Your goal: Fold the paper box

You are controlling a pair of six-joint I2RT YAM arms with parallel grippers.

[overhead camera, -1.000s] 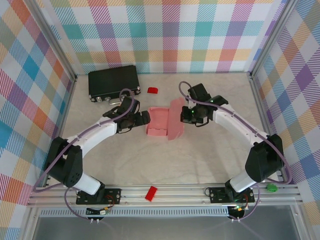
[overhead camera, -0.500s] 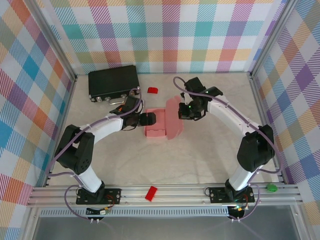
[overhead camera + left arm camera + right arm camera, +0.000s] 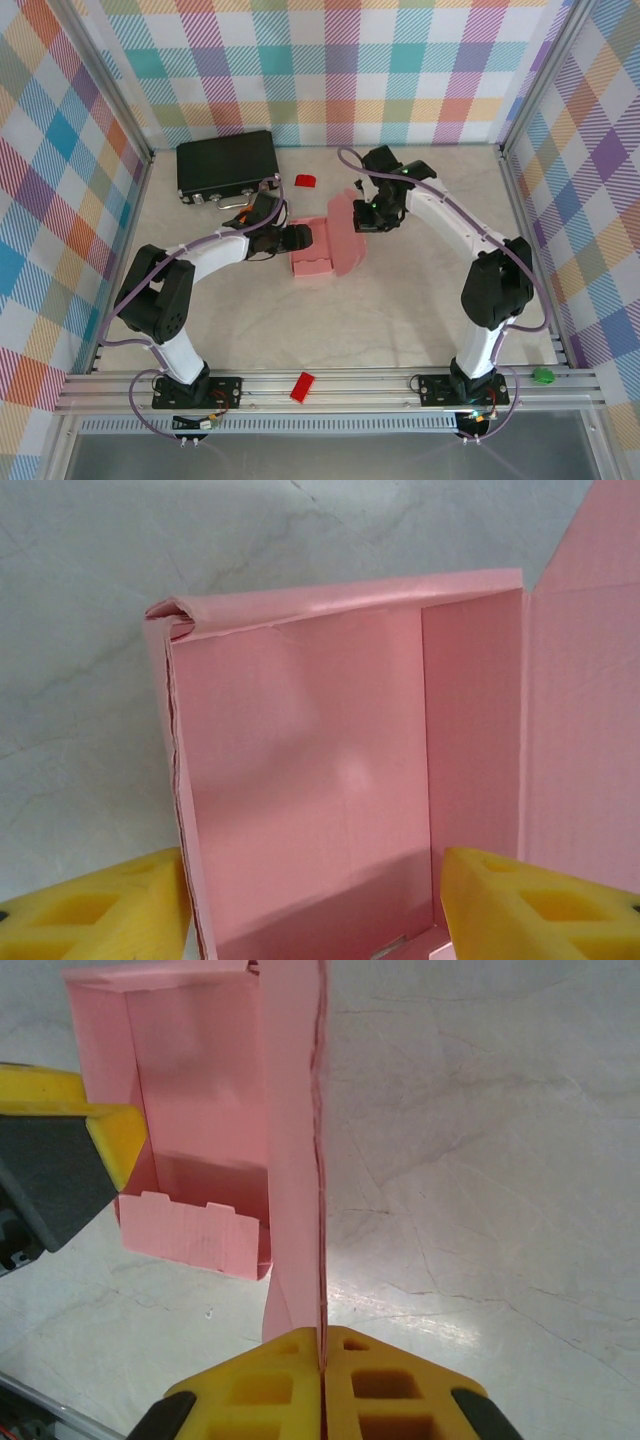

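The pale pink paper box [image 3: 311, 258] lies mid-table as an open tray, its lid flap [image 3: 346, 235] standing up along the right side. My left gripper [image 3: 299, 238] is open at the tray's left end; in the left wrist view its yellow fingers [image 3: 90, 910] straddle the box [image 3: 310, 770], one outside the left wall and one by the right wall. My right gripper [image 3: 363, 216] is shut on the lid's edge. In the right wrist view its gripper [image 3: 323, 1355] pinches the upright flap [image 3: 295, 1110], the tray [image 3: 190, 1080] lying left of it.
A black case [image 3: 226, 165] sits at the back left with a small red piece [image 3: 305, 180] beside it. Another red piece [image 3: 302, 386] lies on the front rail. A green object [image 3: 543, 376] is at the rail's right end. Checked walls enclose the table.
My right gripper has carried the lid flap leftwards and back, standing it steeper over the tray. My left gripper has moved right, up to the tray's end.
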